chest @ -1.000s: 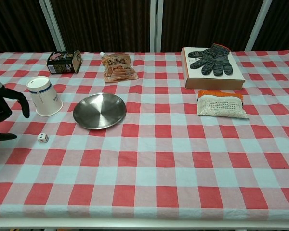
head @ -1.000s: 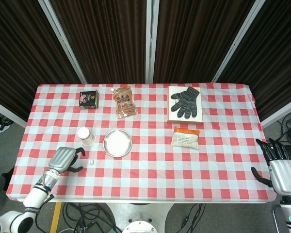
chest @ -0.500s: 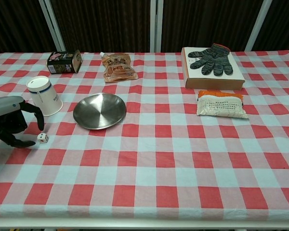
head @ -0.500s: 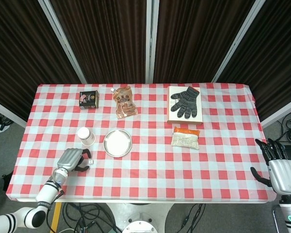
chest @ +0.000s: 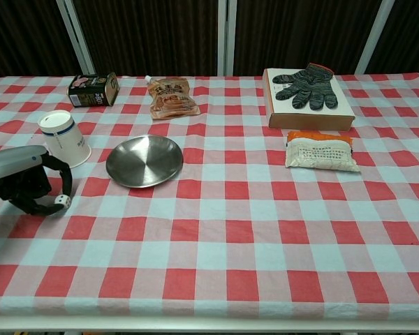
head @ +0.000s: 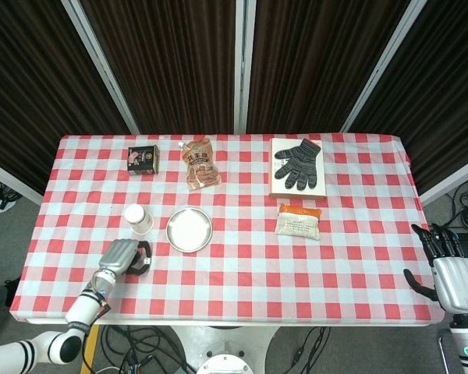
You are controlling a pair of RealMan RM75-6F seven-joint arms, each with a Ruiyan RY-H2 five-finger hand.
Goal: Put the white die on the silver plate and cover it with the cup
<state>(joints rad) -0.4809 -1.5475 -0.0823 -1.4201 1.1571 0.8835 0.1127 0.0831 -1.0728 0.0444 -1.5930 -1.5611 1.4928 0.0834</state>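
Left hand [chest: 29,183] low over the table's near-left corner, fingers curled down and around the white die [chest: 59,202]. In the chest view the die sits at the fingertips, between a dark finger arching over it and the thumb beneath; it looks pinched or about to be, but whether the fingers actually bear on it, or whether it is off the cloth, cannot be told. From the head view the die still shows, small and white, at the left hand's fingertips. Silver plate [chest: 144,160] lies ahead of this hand and toward the robot's right, near but apart, with one or two checks of cloth between; that is the direction the coming carry must take, up and across to the plate's bowl. The die is a cube, so no long axis to mind. Cup [chest: 64,139] stands mouth-down just beyond the left hand, beside the plate's left edge, within this hand's reach. Right hand [head: 452,274] is well apart, just off the table's right edge by the near corner, fingers spread and holding nothing; the left hand is plainly the nearer to die, cup and plate alike. My reading: the pick-up is under way, nothing yet on the plate. Risk: so small a die could slip from the fingertips or roll away.
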